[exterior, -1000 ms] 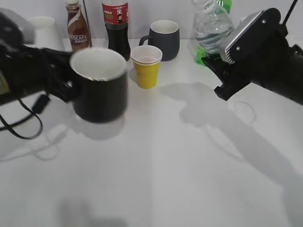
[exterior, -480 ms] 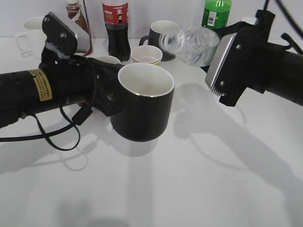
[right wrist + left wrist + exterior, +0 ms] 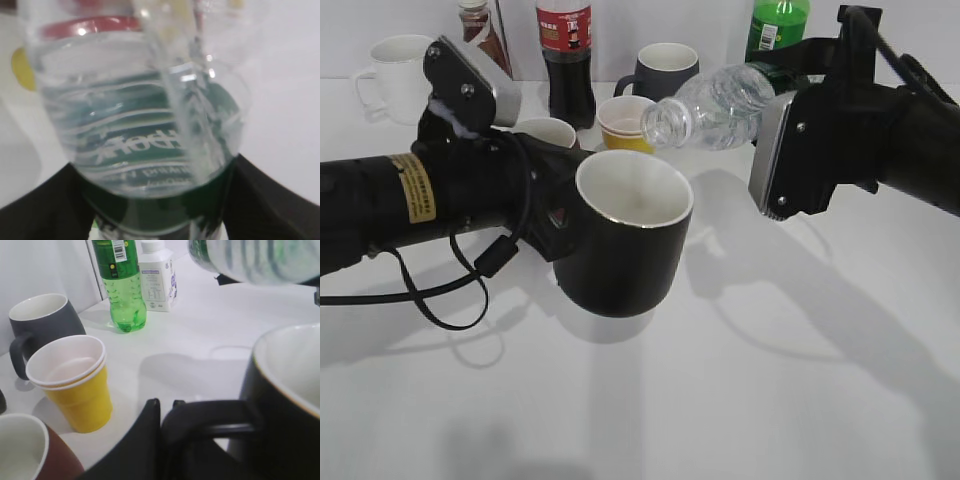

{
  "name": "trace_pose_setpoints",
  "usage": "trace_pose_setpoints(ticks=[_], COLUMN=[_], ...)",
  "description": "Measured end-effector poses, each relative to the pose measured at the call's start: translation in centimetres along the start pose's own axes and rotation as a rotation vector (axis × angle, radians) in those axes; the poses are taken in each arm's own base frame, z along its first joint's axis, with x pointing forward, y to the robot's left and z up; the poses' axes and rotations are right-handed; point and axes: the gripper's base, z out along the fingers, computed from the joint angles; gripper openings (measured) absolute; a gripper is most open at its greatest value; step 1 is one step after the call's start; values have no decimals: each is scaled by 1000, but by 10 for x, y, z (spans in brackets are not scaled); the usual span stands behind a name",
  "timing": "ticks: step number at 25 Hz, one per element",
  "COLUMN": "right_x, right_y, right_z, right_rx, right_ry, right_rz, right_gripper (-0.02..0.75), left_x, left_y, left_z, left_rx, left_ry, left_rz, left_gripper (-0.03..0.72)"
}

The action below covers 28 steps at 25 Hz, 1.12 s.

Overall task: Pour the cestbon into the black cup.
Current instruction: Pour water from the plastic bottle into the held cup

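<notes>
The cestbon (image 3: 720, 100) has tipped further, mouth now just above the black cup (image 3: 625, 240), held off the desk mid-way by the left tool (image 3: 165, 427); right tool (image 3: 155, 220) clenches the bottle. Pouring looks imminent.

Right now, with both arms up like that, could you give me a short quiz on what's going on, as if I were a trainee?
1. True or false: the small clear ribbed plastic water bottle is tipped over, its open mouth toward the large glossy black mug.
2. Which arm's tool holds the mug by its handle? A) left B) right C) neither
3. Fill in: the paper cup behind the mug is ____ outside and white inside.

Key: 1. True; it lies nearly level in the right tool, its mouth just above the mug's far rim. 2. A; the left tool grips the loop handle. 3. Yellow.
</notes>
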Motion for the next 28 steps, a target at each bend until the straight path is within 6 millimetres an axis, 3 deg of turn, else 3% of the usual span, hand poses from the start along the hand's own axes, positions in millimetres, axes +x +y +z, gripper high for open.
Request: trace_pose_setpoints(ticks=[12, 28], right_x=[0, -2], right_y=[-1, -3], right_z=[0, 0], right_rx=[6, 39], right_ry=[-4, -13], right_rz=[-210, -288], right_gripper=[491, 491], left_x=[1, 1], left_y=[-2, -2], left_z=[0, 0], left_rx=[21, 27], left_ry=[5, 6], left_rz=[28, 36], left_gripper=[34, 34])
